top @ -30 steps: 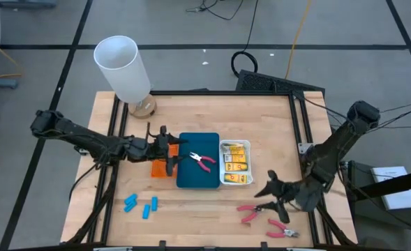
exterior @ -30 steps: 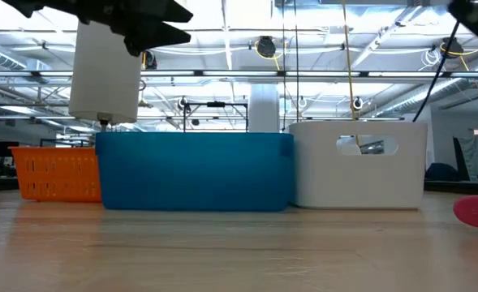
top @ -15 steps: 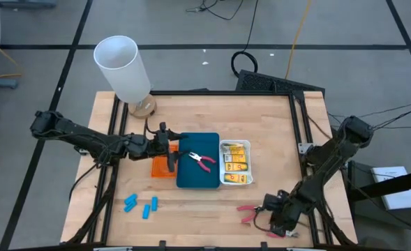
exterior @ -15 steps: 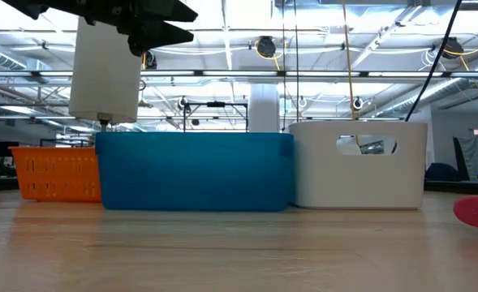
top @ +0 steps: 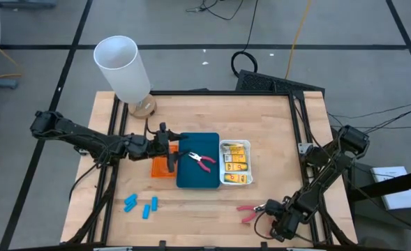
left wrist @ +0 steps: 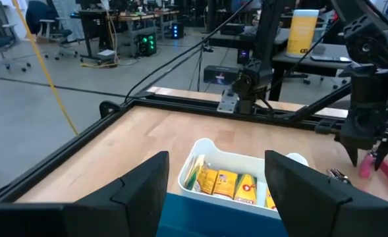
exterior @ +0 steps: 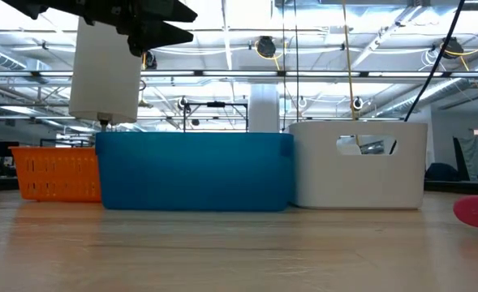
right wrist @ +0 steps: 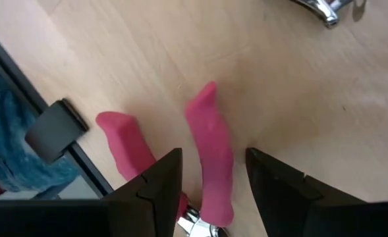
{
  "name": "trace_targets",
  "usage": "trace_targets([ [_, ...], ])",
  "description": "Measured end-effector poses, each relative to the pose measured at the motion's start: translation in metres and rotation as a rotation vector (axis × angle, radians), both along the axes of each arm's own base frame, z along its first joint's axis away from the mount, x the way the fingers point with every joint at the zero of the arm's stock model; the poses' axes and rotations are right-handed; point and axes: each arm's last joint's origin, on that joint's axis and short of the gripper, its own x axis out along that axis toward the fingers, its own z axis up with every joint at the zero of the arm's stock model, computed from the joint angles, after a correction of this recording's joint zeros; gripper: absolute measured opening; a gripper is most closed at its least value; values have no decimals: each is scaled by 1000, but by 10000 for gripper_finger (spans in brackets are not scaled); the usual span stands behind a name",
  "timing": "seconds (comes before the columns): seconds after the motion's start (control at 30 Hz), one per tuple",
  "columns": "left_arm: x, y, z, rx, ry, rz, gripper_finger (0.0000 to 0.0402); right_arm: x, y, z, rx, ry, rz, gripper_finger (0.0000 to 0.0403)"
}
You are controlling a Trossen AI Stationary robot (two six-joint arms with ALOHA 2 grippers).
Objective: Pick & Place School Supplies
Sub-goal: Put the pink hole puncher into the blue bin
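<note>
Wooden table (top: 261, 125), left claw (left wrist: 215, 191) apart above blue tray (top: 198, 178), right claw (right wrist: 210, 181) apart astride pink-handled pliers (right wrist: 210, 155)

Four light-blue pieces (top: 141, 205), three trays (top: 197, 161), three visible pliers (top: 204, 160), one white cylinder (top: 122, 67).

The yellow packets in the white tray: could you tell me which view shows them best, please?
The left wrist view: the yellow packets fill the white tray close up. The high view shows them small; the low view shows only the tray's wall; the right wrist view shows neither.
</note>
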Motion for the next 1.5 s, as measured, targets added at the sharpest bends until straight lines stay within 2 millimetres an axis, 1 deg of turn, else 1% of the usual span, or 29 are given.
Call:
trace_targets([
  [0.07, 0, 0, 0, -4, -1, 0, 255, -1, -1, -2, -21, 18, -12, 158],
  [0.17, 0, 0, 0, -4, -1, 0, 255, -2, -3, -5, -51, 39, -16, 135],
  [0.3, 0, 0, 0, -4, -1, 0, 255, -4, -7, -8, -91, 59, -17, 86],
  [0.43, 0, 0, 0, -4, -1, 0, 255, -4, -10, -8, -133, 35, -12, 35],
  [0.6, 0, 0, 0, -3, -1, 0, 255, -1, -14, -4, -147, -4, 17, 33],
  [0.7, 0, 0, 0, -3, -1, 0, 255, 0, -17, 8, -133, -69, 31, 33],
  [0.77, 0, 0, 0, -4, -2, 0, 255, -2, -23, 17, -165, -118, 35, 33],
  [0.93, 0, 0, 0, -3, -1, -1, 255, -3, -32, 49, -169, -337, 43, 33],
  [1.13, 0, 0, 0, -2, 1, -1, 255, -6, -43, 81, -177, -557, 97, 33],
  [1.23, 0, 0, 0, -1, 3, -1, 255, -6, -48, 95, -232, -695, 156, 33],
  [1.33, 0, 0, -1, 0, 7, -1, 255, -5, -52, 106, -334, -827, 222, 33],
  [1.43, 0, 0, -1, 0, 7, -1, 255, 0, -56, 115, -459, -945, 268, 33],
  [1.5, 0, 0, -1, 0, 7, -1, 255, 7, -59, 120, -539, -1001, 290, 33],
])
